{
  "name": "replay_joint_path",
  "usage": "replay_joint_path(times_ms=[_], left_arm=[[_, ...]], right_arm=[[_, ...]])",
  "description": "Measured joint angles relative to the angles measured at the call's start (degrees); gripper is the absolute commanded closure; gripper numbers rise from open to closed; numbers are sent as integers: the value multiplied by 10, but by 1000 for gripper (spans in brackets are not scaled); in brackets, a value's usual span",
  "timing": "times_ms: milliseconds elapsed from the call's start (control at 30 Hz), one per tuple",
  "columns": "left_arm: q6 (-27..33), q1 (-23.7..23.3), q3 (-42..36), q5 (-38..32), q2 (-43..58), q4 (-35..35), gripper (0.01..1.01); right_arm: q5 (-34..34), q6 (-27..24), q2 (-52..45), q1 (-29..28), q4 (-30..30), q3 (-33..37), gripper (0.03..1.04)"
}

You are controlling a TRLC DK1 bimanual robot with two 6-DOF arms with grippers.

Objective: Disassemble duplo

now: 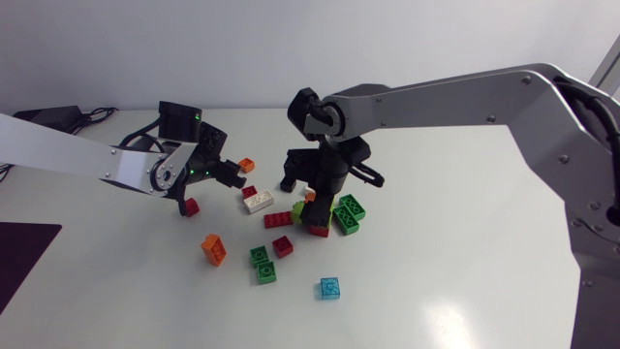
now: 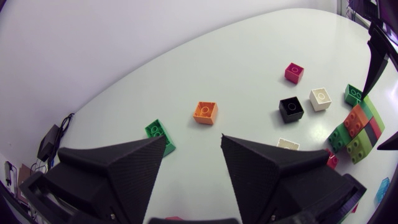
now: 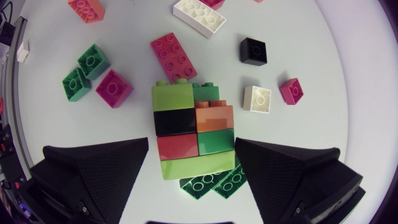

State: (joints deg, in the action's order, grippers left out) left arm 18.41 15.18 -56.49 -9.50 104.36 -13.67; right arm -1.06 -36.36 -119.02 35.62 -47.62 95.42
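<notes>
Right wrist view shows you the right gripper (image 3: 191,143) spread wide astride the duplo stack (image 3: 175,122), left gripper (image 2: 193,138) gaping empty; loose bricks (image 3: 174,56) lie around, yet some separating seems left.

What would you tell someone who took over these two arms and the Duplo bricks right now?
Left gripper: open and empty, over the left part of the table, with a small red brick by its finger.
Right gripper: open, with a finger on either side of the stack; I can see no grip on it.
Done: many bricks lie loose around the stack, among them an orange brick, a white brick and a blue brick.
Left: the stack holds several joined bricks (lime, black, red, orange, green). These need pulling apart.
</notes>
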Motion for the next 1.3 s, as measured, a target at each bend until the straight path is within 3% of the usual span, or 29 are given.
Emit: replay_joint_path(times_ms=[600,767,1000,1133,1233,1300], left_arm=[[0,0,0,0,0,5,405],[0,0,0,0,0,5,405],[0,0,0,0,0,5,405],[0,0,0,0,0,9,405],[0,0,0,0,-1,9,405],[0,0,0,0,-1,9,405]], right_arm=[[7,-12,-44,-20,0,0,70],[7,-18,-51,-23,1,0,162],[11,-20,-51,-23,13,1,166],[12,-20,-51,-23,15,1,338],[22,-20,-50,-23,16,4,548],[24,-20,-50,-24,17,5,628]])
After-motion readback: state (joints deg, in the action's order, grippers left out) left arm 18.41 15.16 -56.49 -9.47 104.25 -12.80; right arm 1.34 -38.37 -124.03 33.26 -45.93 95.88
